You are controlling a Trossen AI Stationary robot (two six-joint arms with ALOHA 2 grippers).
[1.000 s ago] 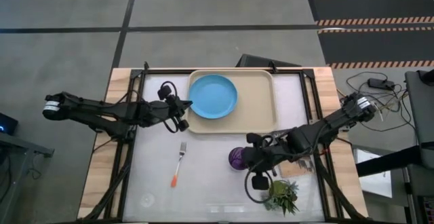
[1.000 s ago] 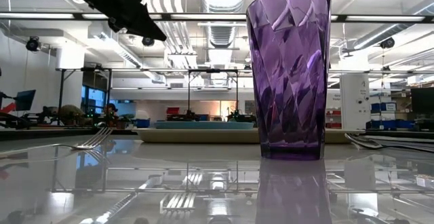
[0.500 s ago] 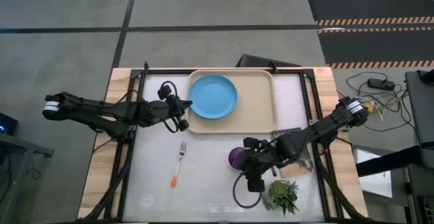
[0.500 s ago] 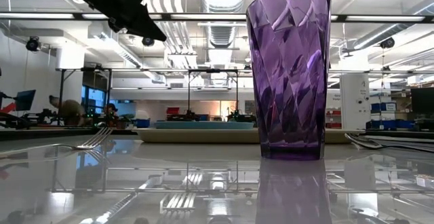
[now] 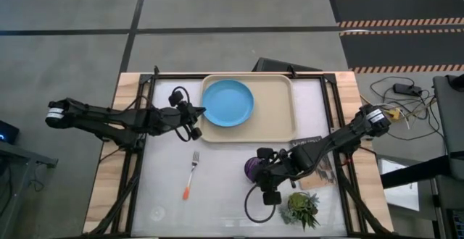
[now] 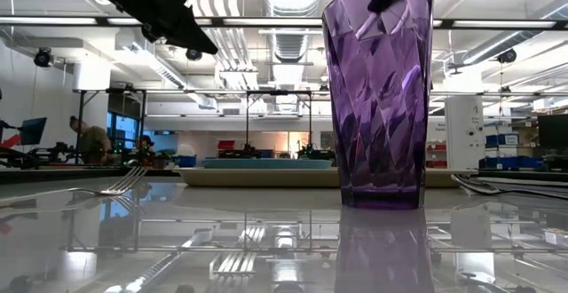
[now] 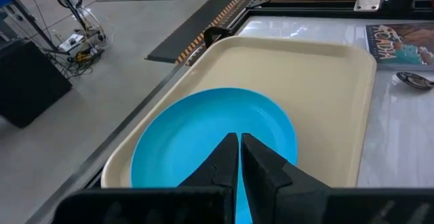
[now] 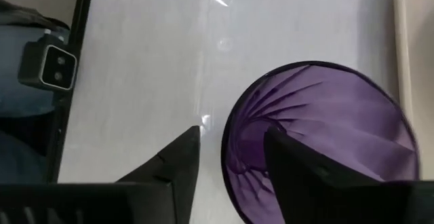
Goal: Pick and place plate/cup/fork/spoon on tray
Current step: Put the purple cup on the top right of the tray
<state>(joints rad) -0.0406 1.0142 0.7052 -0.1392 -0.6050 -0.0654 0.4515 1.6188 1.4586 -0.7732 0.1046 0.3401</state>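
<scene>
The purple cup (image 5: 251,168) (image 6: 377,98) stands upright on the white table, on its base, near the tray's near edge. My right gripper (image 8: 232,132) (image 5: 256,172) is open above it. One finger (image 8: 298,163) reaches inside the cup's mouth and the other (image 8: 178,157) stands outside its rim; I see no touch. The blue plate (image 5: 228,103) lies in the cream tray (image 5: 274,116), in its left half. My left gripper (image 7: 239,137) (image 5: 199,120) is shut over the tray's left edge, above the plate's rim. The fork (image 5: 190,175) lies on the table. The spoon (image 7: 413,80) lies beside the tray.
A small potted plant (image 5: 301,207) stands near the table's front edge, right of the cup. A picture-covered book (image 5: 317,168) lies under my right arm. A small camera (image 8: 47,68) sits at the table's near edge. The tray's right half is bare.
My right gripper has moved toward the table's left, over the cup, and come down; a finger that was out of the low view now dips at the cup's rim. The cup has stayed in place.
</scene>
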